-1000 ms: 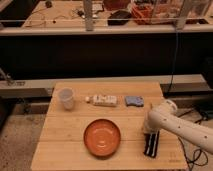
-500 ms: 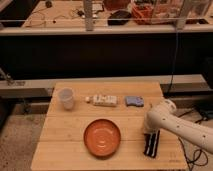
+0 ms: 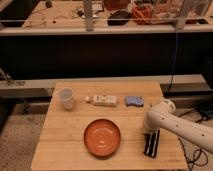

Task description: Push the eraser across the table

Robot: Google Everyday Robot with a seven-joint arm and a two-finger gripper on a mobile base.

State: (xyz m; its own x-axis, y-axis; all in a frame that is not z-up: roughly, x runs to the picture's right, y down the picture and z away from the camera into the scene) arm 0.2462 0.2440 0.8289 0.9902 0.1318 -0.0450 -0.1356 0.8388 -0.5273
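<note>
My arm (image 3: 181, 126), white and tubular, enters from the lower right of the frame and bends down toward the wooden surface (image 3: 65, 145), a pale square tabletop with plank-like grain that fills the lower half of the frame. My gripper (image 3: 151, 135) sits low at the right side of the surface, just above the far end of the eraser (image 3: 151, 144). I cannot tell whether it touches the eraser, and I cannot tell how wide my fingers stand, because the arm's end covers them.

The eraser is a small black oblong block with pale stripes along its length. It lies flat near the lower right corner of the surface, its long side running roughly toward the bottom edge of the frame.

To the left of the eraser, in the lower middle of the surface, rests a round orange plate (image 3: 102, 137), apart from the eraser. Along the far side of the surface stand three things in a row: a white cup (image 3: 66, 98) at the left, upright; a white bottle lying on its side in the middle; and a small blue-grey pad (image 3: 133, 101) at the right, just above my arm's elbow in the frame.

Behind the surface runs a dark wall with a metal rail (image 3: 100, 30) across the upper part of the frame.
</note>
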